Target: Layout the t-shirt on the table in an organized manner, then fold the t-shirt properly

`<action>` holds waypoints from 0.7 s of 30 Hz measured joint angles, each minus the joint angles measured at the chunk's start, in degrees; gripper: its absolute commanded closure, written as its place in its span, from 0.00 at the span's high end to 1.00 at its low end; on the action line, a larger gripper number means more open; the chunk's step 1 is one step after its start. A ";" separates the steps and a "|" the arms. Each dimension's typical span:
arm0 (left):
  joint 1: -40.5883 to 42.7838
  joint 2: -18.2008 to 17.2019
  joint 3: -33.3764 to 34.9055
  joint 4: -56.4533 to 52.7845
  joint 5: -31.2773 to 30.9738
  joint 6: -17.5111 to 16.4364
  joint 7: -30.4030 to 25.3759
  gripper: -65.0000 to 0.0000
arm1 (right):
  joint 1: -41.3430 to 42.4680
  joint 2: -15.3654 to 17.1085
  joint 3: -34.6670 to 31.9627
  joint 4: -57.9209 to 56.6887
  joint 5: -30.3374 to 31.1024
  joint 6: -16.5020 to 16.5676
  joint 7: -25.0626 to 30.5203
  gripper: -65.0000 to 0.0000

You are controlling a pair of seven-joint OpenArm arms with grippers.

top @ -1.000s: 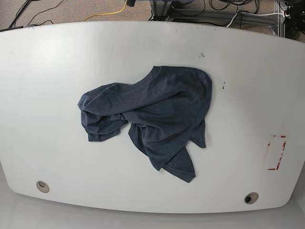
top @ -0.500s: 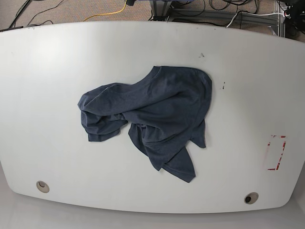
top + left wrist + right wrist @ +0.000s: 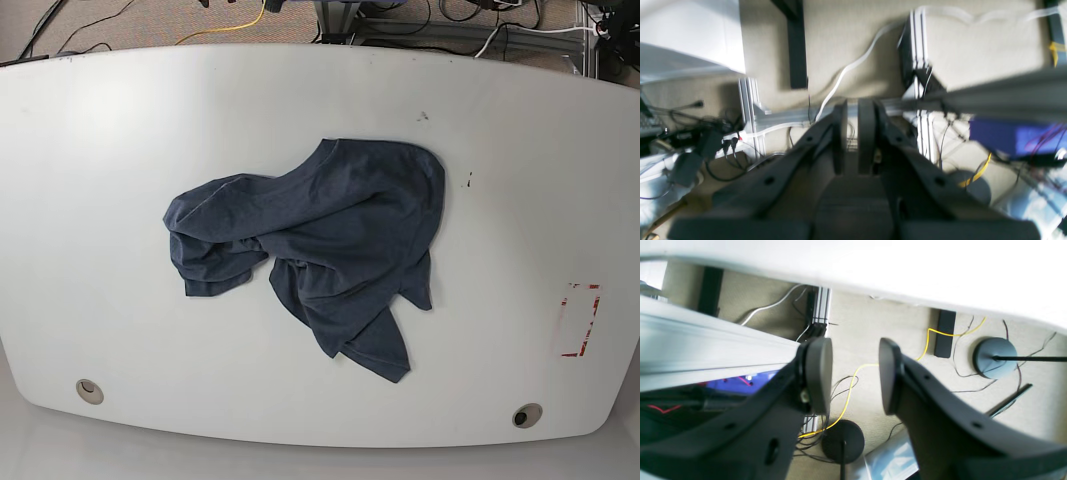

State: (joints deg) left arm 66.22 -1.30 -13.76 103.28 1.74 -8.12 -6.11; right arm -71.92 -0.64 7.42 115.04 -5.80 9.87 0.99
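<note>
crumpled navy t-shirt point(image 3: 320, 255), middle of white table point(image 3: 100, 150)

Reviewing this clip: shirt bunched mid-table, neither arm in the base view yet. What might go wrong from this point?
1. The t-shirt lies crumpled with layers overlapping, so a pinch may catch several layers and drag the heap instead of spreading it.
2. The left gripper is shut; it needs opening before it can grasp.
3. Both wrist views look past the table edge at floor cables; the right gripper sits open near that edge, so arms descending there could clip the rim.
</note>
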 measured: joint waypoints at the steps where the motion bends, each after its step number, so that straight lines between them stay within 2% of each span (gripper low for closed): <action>1: 0.31 0.02 -0.22 0.76 -0.35 0.02 0.13 0.06 | 0.04 0.00 0.00 0.00 0.02 0.02 0.00 0.33; 13: 0.26 0.02 -0.28 6.19 -1.44 0.04 0.15 0.06 | 5.70 0.04 -0.02 0.04 -0.02 0.15 -0.15 0.33; 21: -4.42 0.04 0.04 6.49 -1.42 0.02 0.46 0.06 | 11.69 0.17 -0.28 0.02 -0.24 0.17 -0.17 0.33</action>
State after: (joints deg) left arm 61.80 -1.26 -13.72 109.78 0.32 -8.10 -5.65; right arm -60.23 -0.47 7.14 115.07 -6.04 10.04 0.82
